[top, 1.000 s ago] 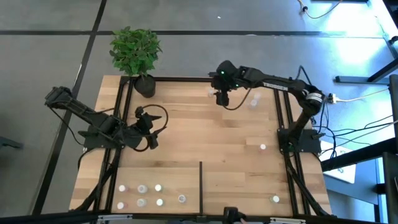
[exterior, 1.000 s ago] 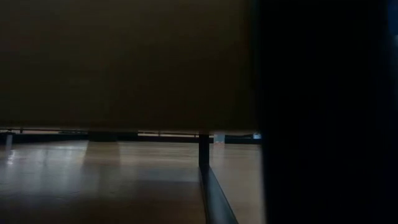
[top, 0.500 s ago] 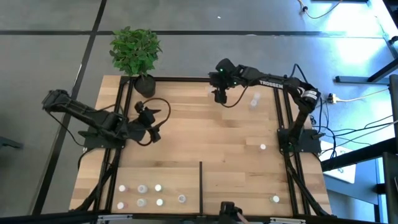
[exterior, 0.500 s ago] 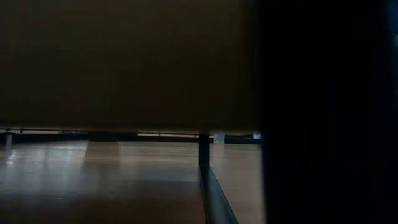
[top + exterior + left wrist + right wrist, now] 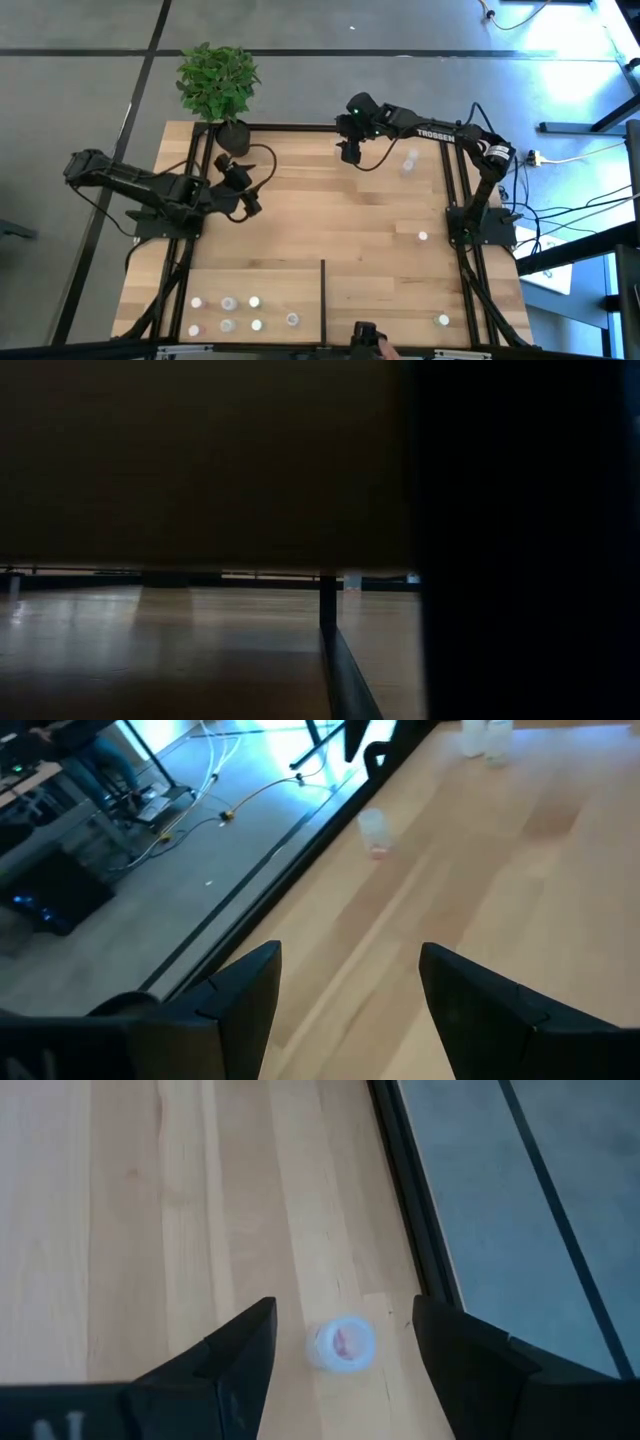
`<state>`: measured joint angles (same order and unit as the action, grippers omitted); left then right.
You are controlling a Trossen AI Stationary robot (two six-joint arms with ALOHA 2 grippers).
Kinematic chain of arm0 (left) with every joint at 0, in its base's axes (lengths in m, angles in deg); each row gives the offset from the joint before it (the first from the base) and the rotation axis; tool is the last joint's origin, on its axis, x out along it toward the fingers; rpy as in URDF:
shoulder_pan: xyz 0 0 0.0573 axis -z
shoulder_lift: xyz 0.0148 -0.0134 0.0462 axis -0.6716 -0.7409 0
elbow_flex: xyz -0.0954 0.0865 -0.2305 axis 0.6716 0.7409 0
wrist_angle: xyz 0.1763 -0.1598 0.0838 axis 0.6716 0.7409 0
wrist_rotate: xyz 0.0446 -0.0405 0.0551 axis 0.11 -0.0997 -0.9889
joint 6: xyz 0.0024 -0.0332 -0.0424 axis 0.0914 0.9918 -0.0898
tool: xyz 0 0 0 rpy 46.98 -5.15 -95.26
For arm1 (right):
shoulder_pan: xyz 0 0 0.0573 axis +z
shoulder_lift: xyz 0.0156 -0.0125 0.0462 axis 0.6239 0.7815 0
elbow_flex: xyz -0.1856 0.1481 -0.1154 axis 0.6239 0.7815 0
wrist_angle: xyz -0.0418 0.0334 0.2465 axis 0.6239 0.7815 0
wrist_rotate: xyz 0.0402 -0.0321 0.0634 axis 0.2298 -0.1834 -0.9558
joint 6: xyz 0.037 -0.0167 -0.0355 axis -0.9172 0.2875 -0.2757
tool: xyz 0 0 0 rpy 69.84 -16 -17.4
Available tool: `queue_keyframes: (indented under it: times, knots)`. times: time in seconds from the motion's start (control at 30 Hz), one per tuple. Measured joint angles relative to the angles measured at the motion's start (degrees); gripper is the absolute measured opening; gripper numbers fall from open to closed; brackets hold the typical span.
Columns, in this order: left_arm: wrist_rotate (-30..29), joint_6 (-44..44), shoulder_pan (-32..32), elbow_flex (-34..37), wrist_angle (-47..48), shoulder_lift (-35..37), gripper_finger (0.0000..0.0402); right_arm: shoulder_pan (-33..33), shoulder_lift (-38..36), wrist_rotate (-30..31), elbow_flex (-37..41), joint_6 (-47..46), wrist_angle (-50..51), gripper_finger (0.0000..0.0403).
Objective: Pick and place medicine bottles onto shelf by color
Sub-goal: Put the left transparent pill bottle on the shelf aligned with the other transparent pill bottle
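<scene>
1. The shelf point(image 5: 300, 230) holds a cluster of seven medicine bottles point(image 5: 228, 312) near its front-left corner; roughly five more lie scattered toward the right edge.
2. The left gripper point(image 5: 243, 190) moves spread and empty near the left rail.
3. The right gripper point(image 5: 340, 1345), spread, hangs over one clear bottle point(image 5: 342, 1343) by the far rail; next, I judge, descend and pinch.

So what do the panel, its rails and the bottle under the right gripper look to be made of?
Panel: light wood, smooth matte finish, with visible grain and board seams. Rails: thin black bars, likely painted metal, though that is uncertain. Bottle: translucent whitish, probably plastic, with something pinkish showing through it. It stands below the open fingers of the right gripper.
</scene>
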<state>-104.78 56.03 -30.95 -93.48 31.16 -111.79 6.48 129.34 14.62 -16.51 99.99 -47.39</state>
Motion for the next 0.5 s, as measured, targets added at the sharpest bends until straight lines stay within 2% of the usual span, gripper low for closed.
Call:
queue_keyframes:
  times: [0.3, 0.5]
  knots:
    - [0.0, -0.1, -3.7, 0.0, 0.0, 0.0, 0.0231, 0.2, 0.0, -0.3, 0.0, -1.3, 0.9, 0.0237]
    - [3.5, -0.1, -5.0, 0.0, 0.0, 0.0, 0.0231, 0.2, 0.3, -0.4, 0.0, -1.2, 0.8, 0.0237]
